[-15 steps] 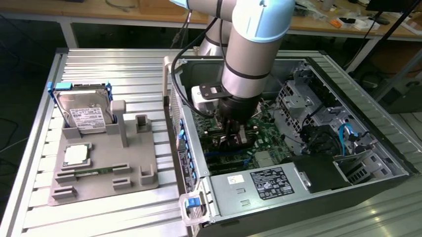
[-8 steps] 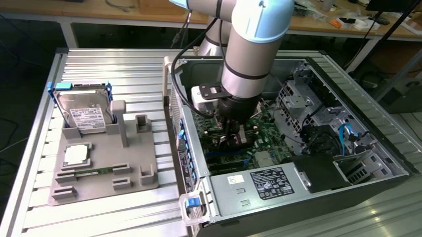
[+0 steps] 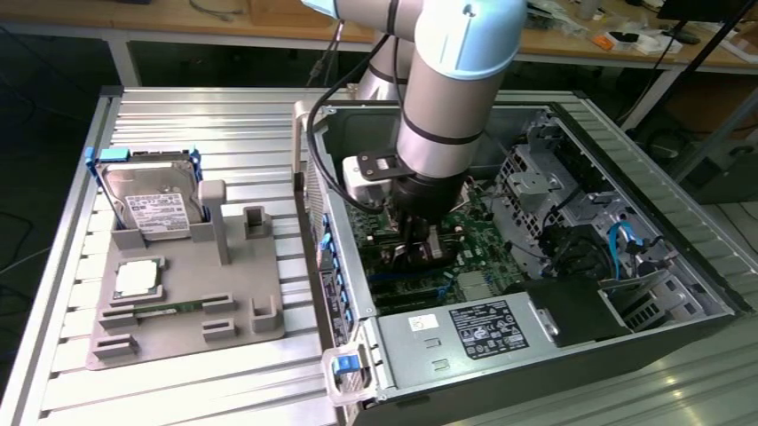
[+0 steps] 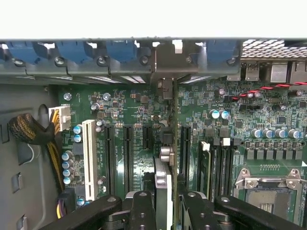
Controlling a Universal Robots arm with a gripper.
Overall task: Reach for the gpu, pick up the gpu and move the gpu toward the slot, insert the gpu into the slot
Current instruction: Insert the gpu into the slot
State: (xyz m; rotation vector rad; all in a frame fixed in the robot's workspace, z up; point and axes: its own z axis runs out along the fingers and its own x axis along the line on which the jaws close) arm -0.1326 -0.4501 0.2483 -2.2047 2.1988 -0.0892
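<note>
The black two-fingered claw [image 4: 165, 206] is clenched on the thin dark circuit card, the gpu [image 4: 173, 143], held edge-on so it can meet a long black expansion slot [image 4: 184, 153] on the green motherboard [image 4: 139, 110], inside the open grey computer case [image 3: 663, 266].

I'm looking over a ribbed metal worktable [image 3: 213, 373] sitting in bright light. Behind it, wooden benches [image 3: 237, 22] are running along the back, cluttered with cables, and dark floor is showing underneath.
</note>
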